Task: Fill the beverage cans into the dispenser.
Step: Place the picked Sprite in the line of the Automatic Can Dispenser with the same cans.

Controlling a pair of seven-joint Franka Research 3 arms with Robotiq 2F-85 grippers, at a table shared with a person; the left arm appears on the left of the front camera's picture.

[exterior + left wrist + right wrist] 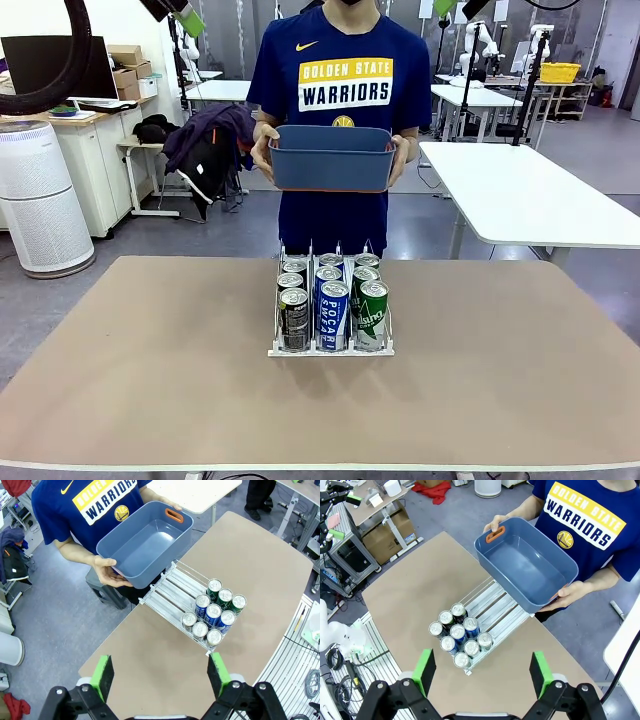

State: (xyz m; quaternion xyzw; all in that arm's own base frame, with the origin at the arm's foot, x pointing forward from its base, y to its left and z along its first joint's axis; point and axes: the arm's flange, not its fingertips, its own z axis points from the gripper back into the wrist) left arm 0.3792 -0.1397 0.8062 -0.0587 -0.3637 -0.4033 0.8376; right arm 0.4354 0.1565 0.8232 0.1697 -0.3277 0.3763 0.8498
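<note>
Well below both open pincers, the left pincer (161,677) and right pincer (482,674), sits the dispenser (330,348).

A person in a dark blue shirt (338,90) with yellow and white letters stands at the far side of the brown counter (150,370). The person holds a dark blue bin (331,157) up in front of the belly. The bin is empty inside and has an orange handle (174,515) at one end. Behind, on the left, a round white machine (40,195) stands on the grey floor. A white table (525,195) is on the right. A yellow basket (559,72) sits far back.
</note>
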